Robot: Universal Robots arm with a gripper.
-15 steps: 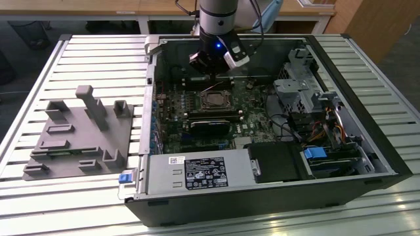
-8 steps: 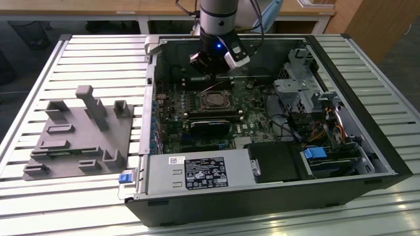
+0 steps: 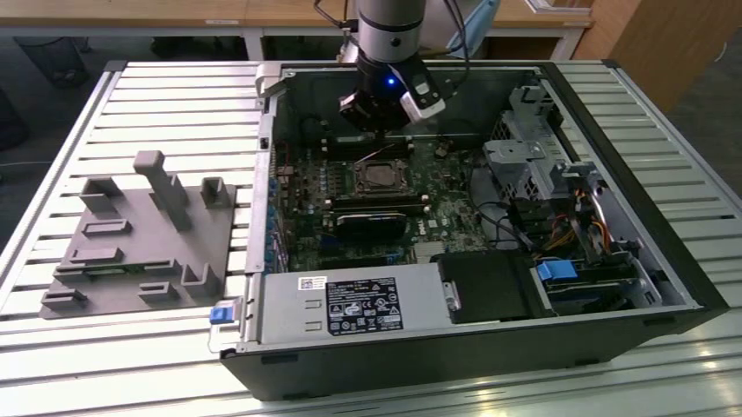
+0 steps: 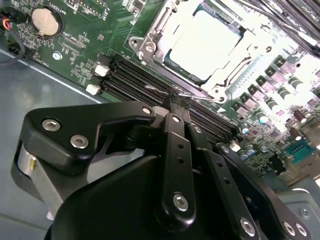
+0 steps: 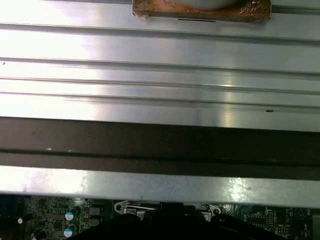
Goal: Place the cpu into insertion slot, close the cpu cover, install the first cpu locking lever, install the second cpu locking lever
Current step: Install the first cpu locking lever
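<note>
The cpu (image 4: 205, 37) lies flat in the insertion slot (image 3: 377, 178) on the green board, its silvery top bright. The cpu cover (image 4: 150, 42) is down around it as a metal frame. A thin wire locking lever (image 4: 156, 88) with a hooked end slants out from the socket's corner over the memory slots. My gripper (image 4: 172, 100) is shut, its black fingertips together at this wire, touching it or just above it. In the exterior view the gripper (image 3: 377, 122) hangs inside the open computer case, just behind the socket.
Long black memory slots (image 4: 130, 75) lie between gripper and socket. A coin battery (image 4: 46, 21) sits on the board. A black block (image 3: 371, 228), power supply (image 3: 347, 308), drive cage (image 3: 533, 156) and cables fill the case. A grey fixture (image 3: 139, 234) stands at the exterior view's left.
</note>
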